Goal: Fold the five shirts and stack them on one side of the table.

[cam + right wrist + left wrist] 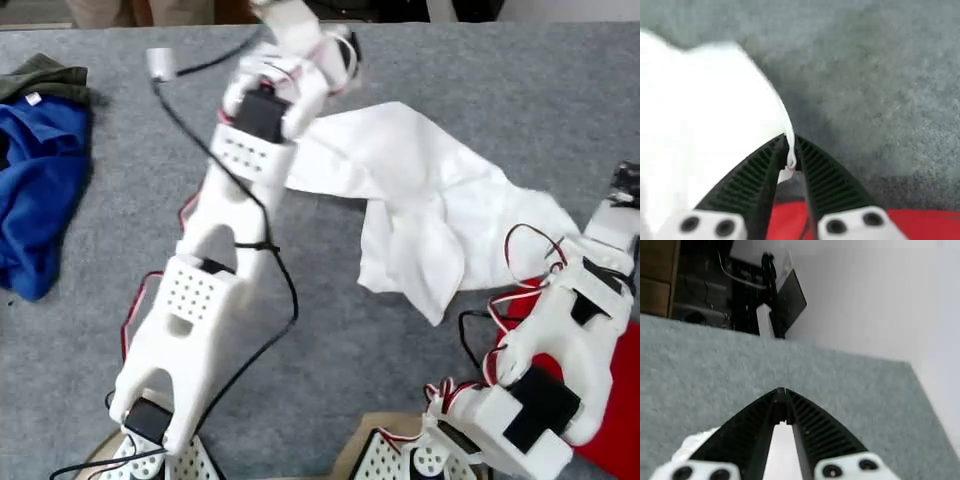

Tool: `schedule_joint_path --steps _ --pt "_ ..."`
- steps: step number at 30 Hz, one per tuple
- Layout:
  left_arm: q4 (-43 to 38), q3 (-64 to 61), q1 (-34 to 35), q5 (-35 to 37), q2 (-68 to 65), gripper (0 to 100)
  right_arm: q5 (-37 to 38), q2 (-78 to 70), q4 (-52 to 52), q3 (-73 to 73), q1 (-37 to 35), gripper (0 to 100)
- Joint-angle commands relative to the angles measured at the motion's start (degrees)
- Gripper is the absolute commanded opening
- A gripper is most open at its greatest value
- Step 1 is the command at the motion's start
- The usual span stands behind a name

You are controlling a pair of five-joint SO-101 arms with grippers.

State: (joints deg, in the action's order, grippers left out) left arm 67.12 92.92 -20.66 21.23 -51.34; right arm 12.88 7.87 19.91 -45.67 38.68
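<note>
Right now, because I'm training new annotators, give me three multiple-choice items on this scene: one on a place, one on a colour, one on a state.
1. Where does the blue shirt lie?
A) at the table's left edge
B) on the floor
C) draped over an arm

2. What colour is the cloth beneath the right arm?
A) yellow
B) red
C) black

3. The right gripper is:
A) open
B) shut on nothing
C) shut on the white shirt

Key: 1A, it is bunched at that edge; 2B, the red shirt shows beside the arm; 3C, the hem is clamped in it.
</note>
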Motion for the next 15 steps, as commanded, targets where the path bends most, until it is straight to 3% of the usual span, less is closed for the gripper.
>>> schedule_joint_path --steps 1,9,12,15 --pt "2.8 2.5 1.9 -0.1 8.4 2 3.1 9.4 1.7 0.7 -3.6 0.5" --pt "21.8 -2.3 -2.9 -2.2 6.3 2 -0.3 19.3 0.3 -3.6 -10.6 0.5" --pt "24.0 -2.8 -5.6 -2.2 2.5 3 -3.0 17.0 -3.5 -6.4 -10.5 0.5" --pt "22.8 -2.3 -7.6 -1.0 -1.7 12 -3.0 14.7 -5.5 -6.5 -8.7 0.5"
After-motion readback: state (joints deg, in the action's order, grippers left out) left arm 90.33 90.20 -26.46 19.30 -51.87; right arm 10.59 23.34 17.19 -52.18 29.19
